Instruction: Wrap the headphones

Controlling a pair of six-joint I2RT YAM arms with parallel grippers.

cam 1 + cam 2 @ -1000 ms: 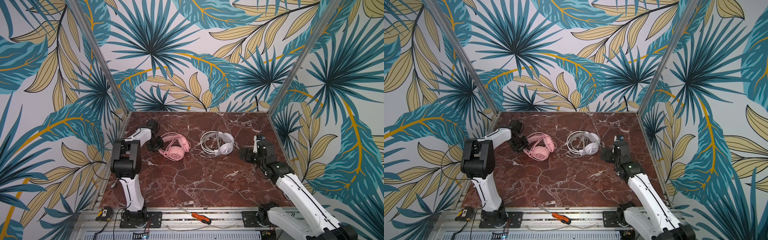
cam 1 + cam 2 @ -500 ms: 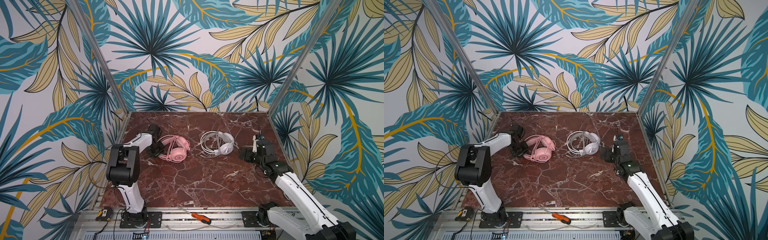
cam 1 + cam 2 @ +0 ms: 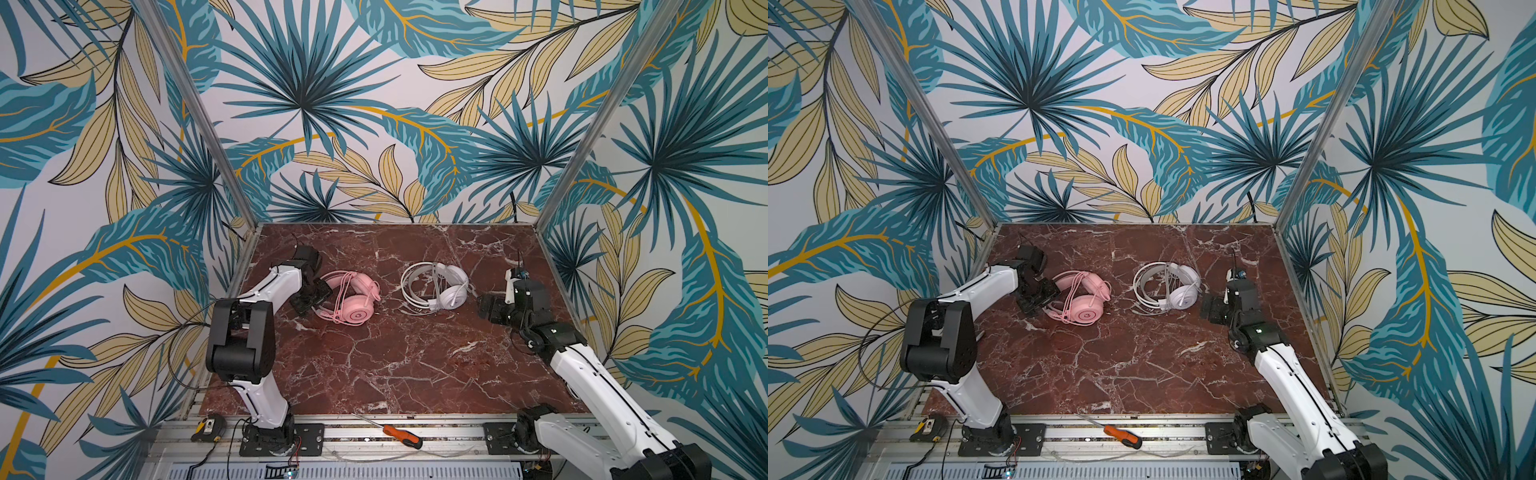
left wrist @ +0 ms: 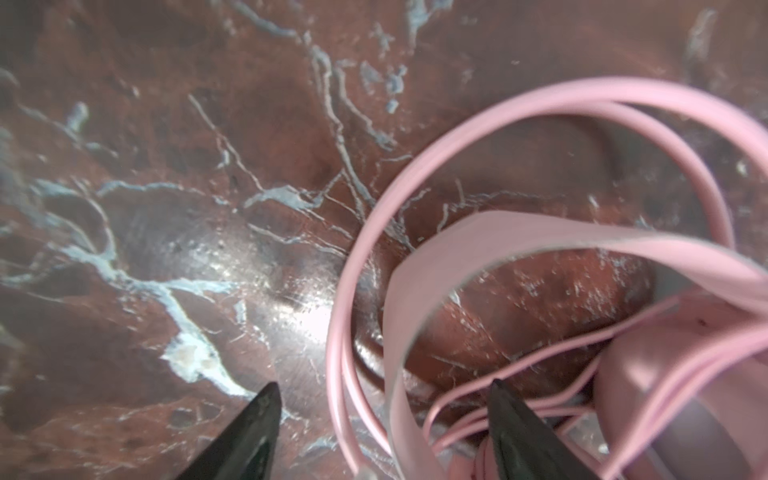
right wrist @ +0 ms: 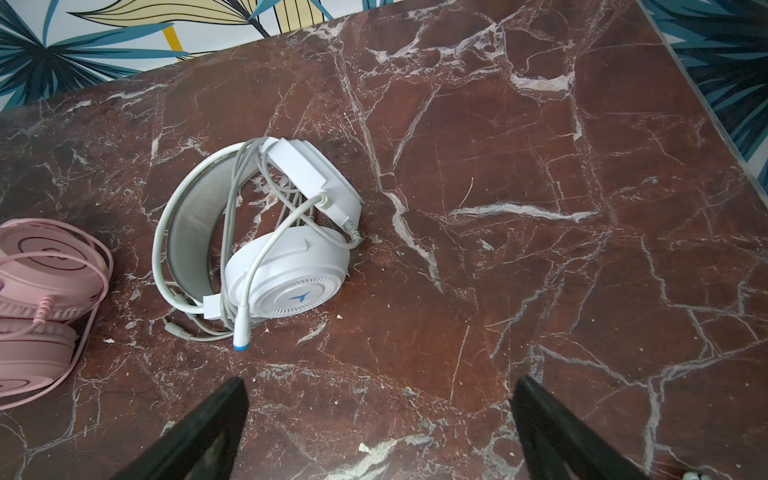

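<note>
Since a second ago left gripper (image 3: 312, 294) opened its jaws astride the headband of pink headset (image 3: 351, 297), right gripper (image 3: 488, 307) jaws stood apart near white headset (image 3: 440, 286), both headsets on counter (image 3: 395, 365); cables looked light and floppy, stiff headband looked the safer hold.

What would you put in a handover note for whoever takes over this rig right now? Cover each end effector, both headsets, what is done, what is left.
Left end effector: open, straddling band and cable loops of the pink headset, gripping nothing.
Right end effector: open, empty, over bare table short of the white headset.
Both headsets lie side by side.
Done: both look wrapped.
Left: probably tuck the white plug end, withdraw arms.
</note>
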